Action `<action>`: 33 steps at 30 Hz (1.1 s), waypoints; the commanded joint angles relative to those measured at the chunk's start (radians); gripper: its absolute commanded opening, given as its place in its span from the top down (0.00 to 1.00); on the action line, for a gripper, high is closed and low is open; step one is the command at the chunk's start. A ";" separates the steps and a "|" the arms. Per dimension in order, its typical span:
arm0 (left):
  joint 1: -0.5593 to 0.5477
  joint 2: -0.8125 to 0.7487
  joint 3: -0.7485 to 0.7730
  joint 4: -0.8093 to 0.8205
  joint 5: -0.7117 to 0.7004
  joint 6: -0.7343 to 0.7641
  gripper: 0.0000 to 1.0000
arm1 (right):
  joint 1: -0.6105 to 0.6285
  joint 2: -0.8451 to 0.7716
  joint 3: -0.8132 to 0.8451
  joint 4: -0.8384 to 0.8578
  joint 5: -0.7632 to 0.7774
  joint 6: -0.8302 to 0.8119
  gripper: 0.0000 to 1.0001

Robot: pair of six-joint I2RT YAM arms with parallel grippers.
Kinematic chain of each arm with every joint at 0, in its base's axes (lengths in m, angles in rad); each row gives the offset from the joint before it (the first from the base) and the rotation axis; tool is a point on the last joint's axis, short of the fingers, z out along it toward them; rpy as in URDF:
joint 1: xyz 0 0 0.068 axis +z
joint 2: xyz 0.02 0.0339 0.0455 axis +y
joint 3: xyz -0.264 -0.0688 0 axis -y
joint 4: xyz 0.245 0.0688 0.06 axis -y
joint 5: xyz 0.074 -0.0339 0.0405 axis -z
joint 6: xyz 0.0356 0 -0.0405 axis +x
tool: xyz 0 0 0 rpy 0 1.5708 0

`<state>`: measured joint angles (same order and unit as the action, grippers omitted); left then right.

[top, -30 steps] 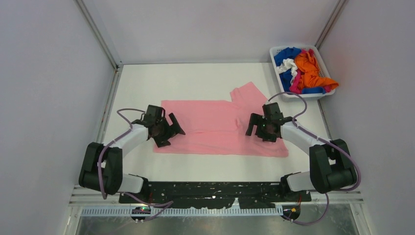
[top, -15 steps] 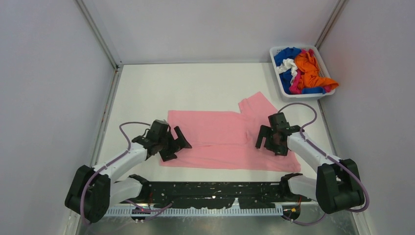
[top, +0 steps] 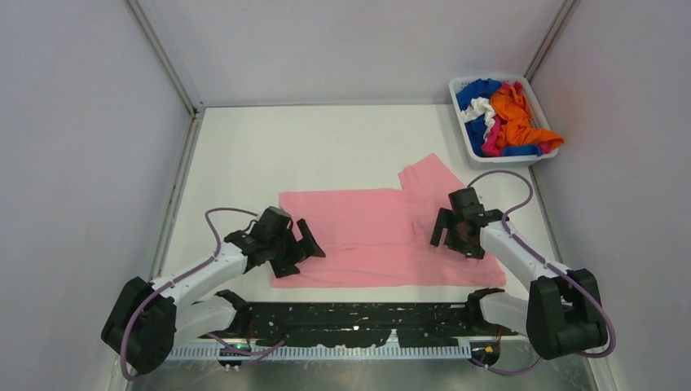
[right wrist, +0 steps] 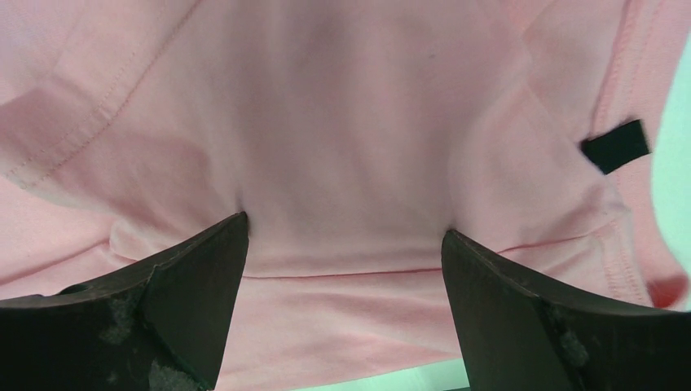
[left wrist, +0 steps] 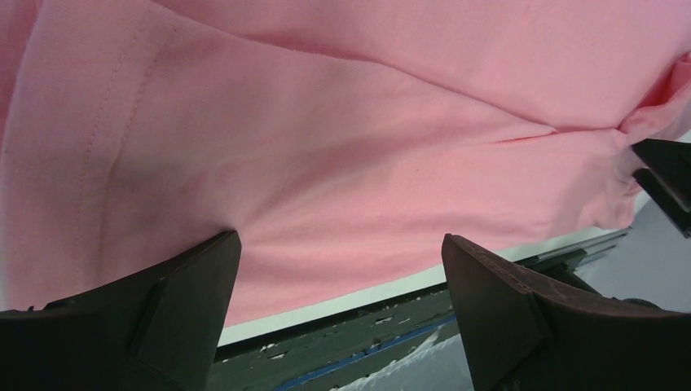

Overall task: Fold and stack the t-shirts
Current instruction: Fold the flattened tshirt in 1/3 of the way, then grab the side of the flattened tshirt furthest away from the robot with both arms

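Pink shirt lies flat on the table by its near edge, long axis running left to right. Left gripper rests on its left end, right gripper on its right end beside the label. Both have jaws spread, tips pressing cloth and pinching nothing; each arm is nearest its own end.

light pink t-shirt: parts under left gripper and right gripper hidden | wrist views: shirt runs off the edges | basket at far right corner: bottom t-shirts in the pile hidden
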<state>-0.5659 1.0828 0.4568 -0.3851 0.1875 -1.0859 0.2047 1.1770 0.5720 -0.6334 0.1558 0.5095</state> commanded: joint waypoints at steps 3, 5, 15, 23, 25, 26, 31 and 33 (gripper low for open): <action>-0.010 -0.031 0.129 -0.271 -0.167 0.059 0.00 | -0.007 -0.166 0.052 0.019 -0.016 -0.053 0.05; -0.006 -0.032 0.204 -0.313 -0.237 0.089 0.00 | -0.007 -0.211 0.081 0.040 -0.029 -0.077 0.05; 0.309 0.196 0.425 -0.120 -0.274 0.317 0.00 | -0.006 -0.250 0.084 0.247 -0.137 -0.112 0.05; 0.411 0.611 0.721 -0.146 -0.232 0.433 0.00 | -0.007 -0.191 0.101 0.281 -0.126 -0.136 0.05; 0.428 0.668 0.755 -0.146 -0.179 0.431 0.00 | -0.007 -0.180 0.103 0.281 -0.119 -0.138 0.05; 0.428 0.688 0.752 -0.125 -0.153 0.425 0.00 | -0.007 -0.178 0.104 0.280 -0.114 -0.139 0.05; 0.429 0.736 0.765 -0.075 -0.111 0.414 0.00 | -0.008 -0.169 0.108 0.274 -0.099 -0.150 0.05; 0.429 0.746 0.764 -0.068 -0.099 0.410 0.00 | -0.008 -0.169 0.106 0.273 -0.097 -0.152 0.05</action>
<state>-0.1417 1.8214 1.1824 -0.5053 0.0330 -0.6903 0.2008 1.0096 0.6376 -0.3965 0.0341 0.3759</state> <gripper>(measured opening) 0.994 0.955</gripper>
